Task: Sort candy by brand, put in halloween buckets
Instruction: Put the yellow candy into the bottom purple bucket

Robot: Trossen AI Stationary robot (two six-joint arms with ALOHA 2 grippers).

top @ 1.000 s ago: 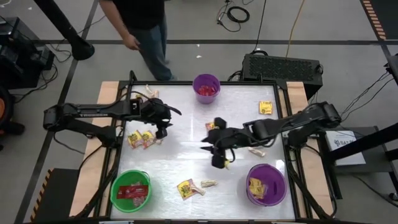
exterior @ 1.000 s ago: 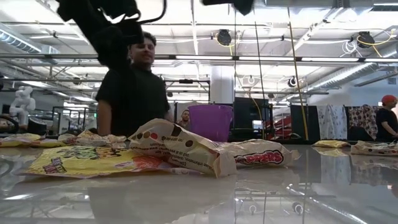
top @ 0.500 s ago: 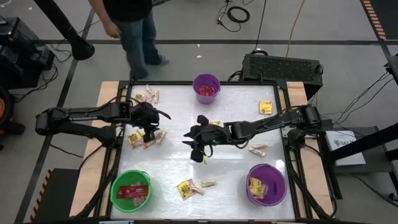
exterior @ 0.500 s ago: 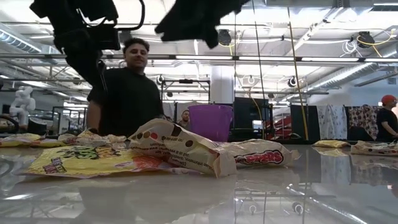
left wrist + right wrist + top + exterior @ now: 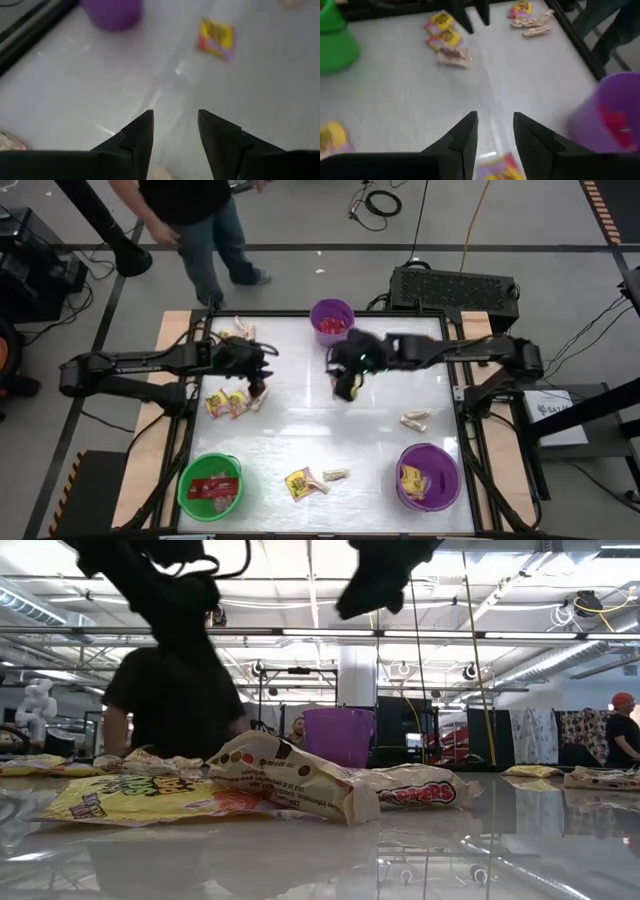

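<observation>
Candy lies scattered on the white table. Two yellow packets (image 5: pixel 225 402) lie at the left and another yellow packet (image 5: pixel 427 352) at the far right. A tan piece (image 5: pixel 413 420) lies right of centre, and a yellow and tan pair (image 5: pixel 305 482) near the front. My left gripper (image 5: pixel 258 385) hangs open above the table beside the yellow packets, with nothing between its fingers (image 5: pixel 145 130). My right gripper (image 5: pixel 343 388) hangs open near the far purple bucket (image 5: pixel 332 320), which holds red candy. A red-and-yellow packet (image 5: pixel 497 170) shows below it. The green bucket (image 5: pixel 210 485) stands near left and the second purple bucket (image 5: pixel 428 477) near right.
More sweets lie at the far left corner (image 5: pixel 238 330). A black box (image 5: pixel 455 285) stands beyond the far edge. A person (image 5: pixel 195 220) walks behind the table's far left. Bare table surface lies at the centre.
My right gripper has swung from the table's near middle, first a little toward the left, then toward the far edge, and now hangs close to the far purple bucket. The person behind the table has walked toward the left.
</observation>
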